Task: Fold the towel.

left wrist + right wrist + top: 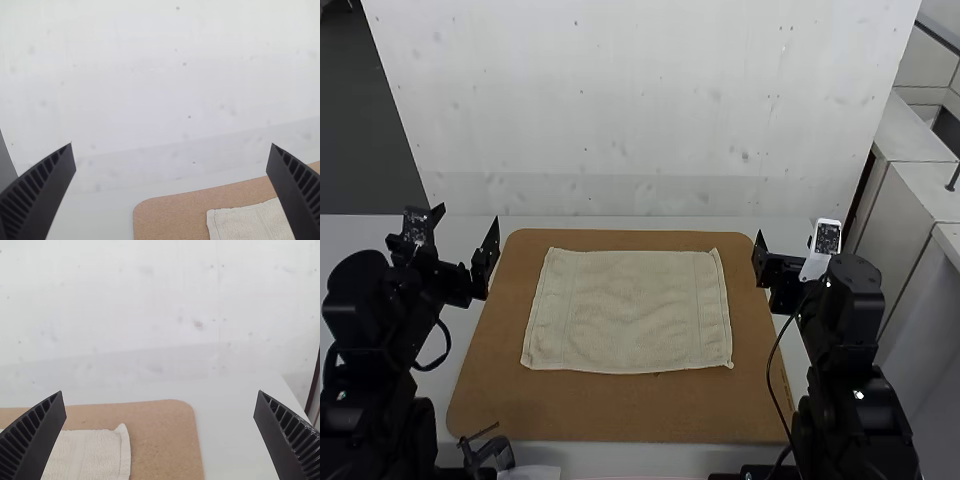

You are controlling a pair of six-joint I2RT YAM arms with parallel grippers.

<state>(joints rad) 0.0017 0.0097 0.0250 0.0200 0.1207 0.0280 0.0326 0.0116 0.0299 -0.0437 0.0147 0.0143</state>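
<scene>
The left arm and right arm are positioned well apart, with the left hand and right hand directed forward, and the black, tapered fingers of each hand are set wide apart, ribbed faces exposed.

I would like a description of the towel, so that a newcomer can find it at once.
On the table lies a flat brown board with rounded corners. The towel is spread on it, unfolded: the pale, soft cloth, unlike the stiff board around it.

A pale wall (speckled with small dark marks) rises behind the light-coloured table.
</scene>
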